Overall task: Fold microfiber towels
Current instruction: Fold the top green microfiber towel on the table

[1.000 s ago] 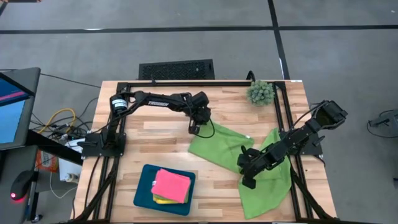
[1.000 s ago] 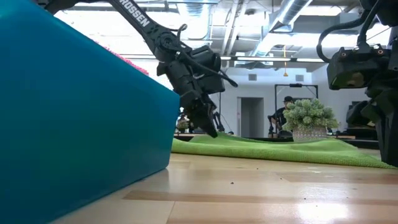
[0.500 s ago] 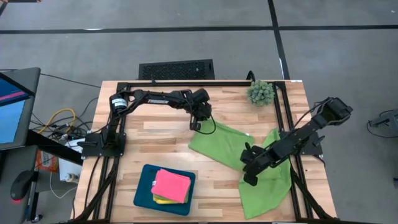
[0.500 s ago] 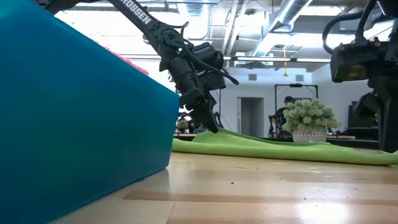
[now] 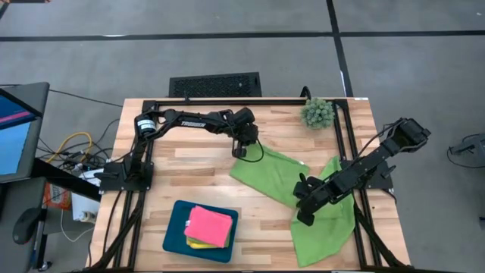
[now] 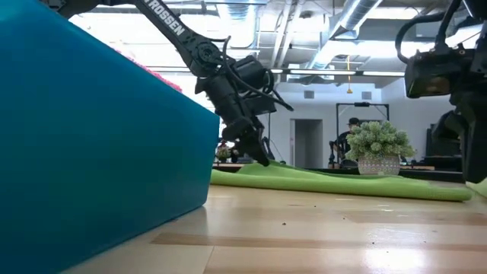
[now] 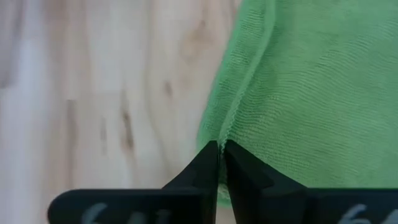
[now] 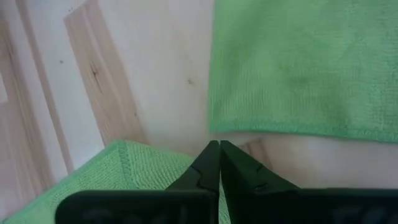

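Wooden counter (image 5: 204, 163) carries a limp, light green microfiber towel (image 5: 273, 176); left end effector (image 5: 241, 151) and right end effector (image 5: 301, 218) reach for its hemmed edges, the sensible hold

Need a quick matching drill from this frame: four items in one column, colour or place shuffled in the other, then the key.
Items:
1. top towel in the tray
2. plant
3. tray
4. left gripper

Descriptions:
A. dark teal
B. at the spread green towel's far left corner
C. hot pink
D. far right part of the table

Pairs: 1-C, 2-D, 3-A, 4-B
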You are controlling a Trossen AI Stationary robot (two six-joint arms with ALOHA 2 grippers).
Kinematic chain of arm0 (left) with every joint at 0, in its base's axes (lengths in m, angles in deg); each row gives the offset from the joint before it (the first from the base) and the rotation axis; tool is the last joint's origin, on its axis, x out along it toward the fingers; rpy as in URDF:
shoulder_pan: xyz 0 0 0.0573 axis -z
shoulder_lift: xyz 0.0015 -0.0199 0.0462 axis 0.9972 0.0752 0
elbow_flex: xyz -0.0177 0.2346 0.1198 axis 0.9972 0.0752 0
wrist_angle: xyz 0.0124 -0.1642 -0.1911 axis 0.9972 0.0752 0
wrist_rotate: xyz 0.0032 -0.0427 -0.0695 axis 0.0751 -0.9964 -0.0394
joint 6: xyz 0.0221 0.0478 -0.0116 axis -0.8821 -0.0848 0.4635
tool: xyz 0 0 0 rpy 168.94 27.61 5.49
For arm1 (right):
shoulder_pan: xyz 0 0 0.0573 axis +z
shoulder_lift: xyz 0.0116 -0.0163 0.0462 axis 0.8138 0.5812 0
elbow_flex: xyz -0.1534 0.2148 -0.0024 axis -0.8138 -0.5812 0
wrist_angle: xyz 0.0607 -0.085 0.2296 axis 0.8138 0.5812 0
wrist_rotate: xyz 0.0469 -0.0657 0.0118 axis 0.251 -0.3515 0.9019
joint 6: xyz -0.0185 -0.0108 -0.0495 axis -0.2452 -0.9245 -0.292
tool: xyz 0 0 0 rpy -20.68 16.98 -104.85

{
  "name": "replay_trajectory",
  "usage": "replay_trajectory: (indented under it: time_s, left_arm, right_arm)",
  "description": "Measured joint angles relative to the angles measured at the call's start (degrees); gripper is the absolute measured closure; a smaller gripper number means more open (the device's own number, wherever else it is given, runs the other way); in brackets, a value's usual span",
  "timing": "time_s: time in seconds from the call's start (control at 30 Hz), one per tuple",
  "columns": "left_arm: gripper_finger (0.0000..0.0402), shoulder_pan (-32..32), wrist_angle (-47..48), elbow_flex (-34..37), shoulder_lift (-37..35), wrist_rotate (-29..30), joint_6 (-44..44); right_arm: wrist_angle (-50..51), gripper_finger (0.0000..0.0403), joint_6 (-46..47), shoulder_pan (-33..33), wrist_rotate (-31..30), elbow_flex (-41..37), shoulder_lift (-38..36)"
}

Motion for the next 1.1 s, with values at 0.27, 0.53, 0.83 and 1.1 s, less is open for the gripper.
replay_trajectory:
  time_s: [0.27,0.53,0.83,1.1]
  left_arm:
    - [0.0346,-0.7,1.8,0.0,0.0,4.2,1.5]
    - [0.0257,-0.6,1.4,-0.5,0.1,6.6,2.0]
    - [0.0224,-3.3,7.8,-1.6,-7.6,-1.8,11.9]
    - [0.0377,-1.6,7.5,3.8,-11.2,-14.3,16.1]
  right_arm:
    - [-0.5,0.0366,0.0,-1.6,-3.4,0.0,0.0]
    - [-1.9,0.0366,0.0,-5.3,-7.2,0.1,-0.1]
    - [-2.2,0.0365,2.3,-10.9,-16.9,0.2,-0.2]
    - [-7.9,0.0389,-4.0,-18.0,-10.2,0.2,-0.2]
